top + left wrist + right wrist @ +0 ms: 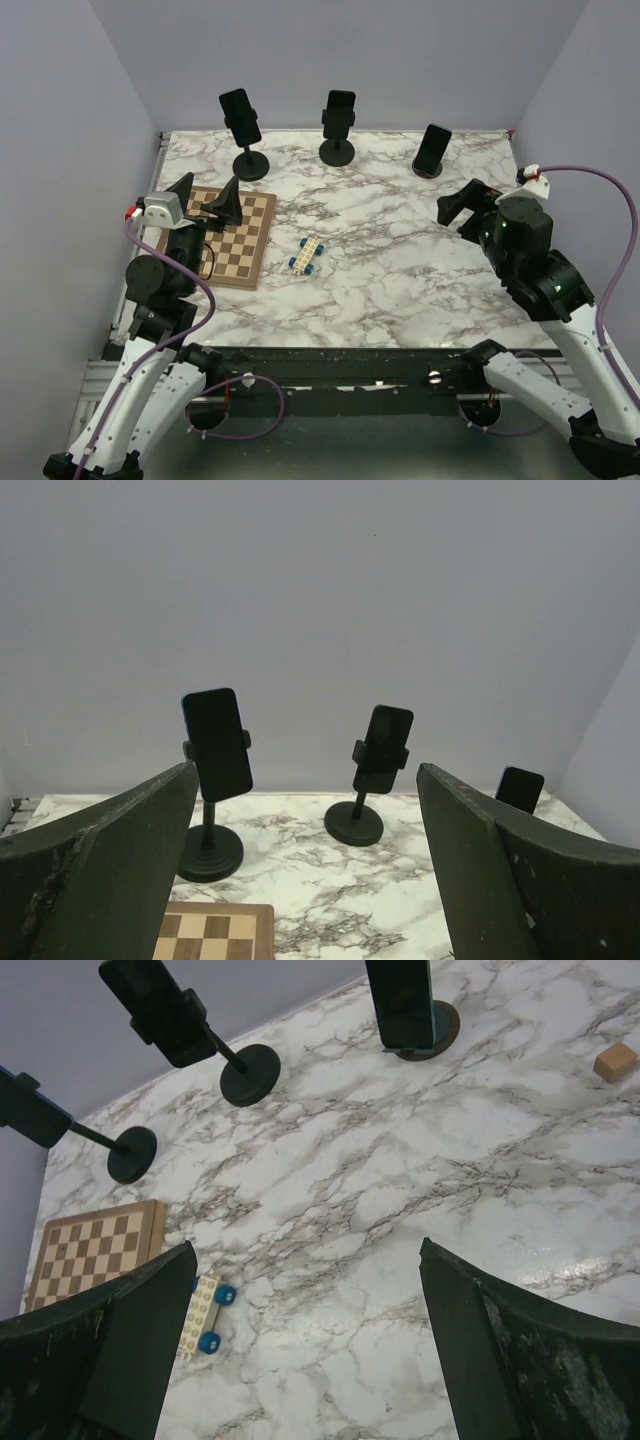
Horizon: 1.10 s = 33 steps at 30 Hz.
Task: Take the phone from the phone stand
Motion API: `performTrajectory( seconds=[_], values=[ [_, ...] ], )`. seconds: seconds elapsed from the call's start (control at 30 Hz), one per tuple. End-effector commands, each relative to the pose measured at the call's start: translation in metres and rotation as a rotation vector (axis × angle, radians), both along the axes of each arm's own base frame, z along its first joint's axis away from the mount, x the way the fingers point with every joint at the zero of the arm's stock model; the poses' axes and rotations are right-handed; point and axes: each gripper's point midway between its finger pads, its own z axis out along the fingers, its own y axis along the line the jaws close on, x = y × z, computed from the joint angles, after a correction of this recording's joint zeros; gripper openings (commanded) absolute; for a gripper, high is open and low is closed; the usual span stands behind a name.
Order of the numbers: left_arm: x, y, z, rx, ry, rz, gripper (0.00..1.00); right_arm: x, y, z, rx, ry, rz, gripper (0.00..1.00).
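Left fingers (110, 870) and right fingers (520, 1360) gape wide, empty. Beyond them three phones (240, 116), slim, black, dark-screened, sit in three stands (251, 164); one chessboard (240, 250) lies below the left pair.

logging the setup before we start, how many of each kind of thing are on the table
phones: 3
phone stands: 3
chessboard: 1
toy brick car: 1
small wooden block: 1
total: 9
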Motion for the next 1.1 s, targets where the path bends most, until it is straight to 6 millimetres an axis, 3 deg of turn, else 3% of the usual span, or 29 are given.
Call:
performTrajectory(
  seconds=[0.0,0.3,0.47,0.7,0.87,1.07],
  values=[
    [-0.008,-0.007,0.014,-0.013,-0.029,-0.048,0.99,-0.002,-0.007,-0.011,-0.001,0.02,-0.044,1.0],
    [-0.009,-0.012,0.014,-0.018,-0.022,-0.069,0.99,0.004,-0.011,-0.051,-0.062,0.16,-0.103,1.0],
    [-0.009,-0.014,0.013,-0.016,-0.019,-0.072,0.99,0.006,-0.025,-0.081,-0.096,0.207,-0.203,1.0],
    [-0.008,-0.02,0.011,-0.013,-0.008,-0.086,0.99,0.008,-0.053,-0.109,-0.169,0.243,-0.388,1.0],
    [-0.008,-0.025,0.01,-0.008,0.001,-0.106,0.99,0.029,-0.085,-0.141,-0.11,0.356,-0.448,1.0],
    [-0.01,-0.025,0.012,-0.018,-0.004,-0.105,0.99,0.036,-0.115,-0.151,-0.044,0.357,-0.526,1.0]
  ],
)
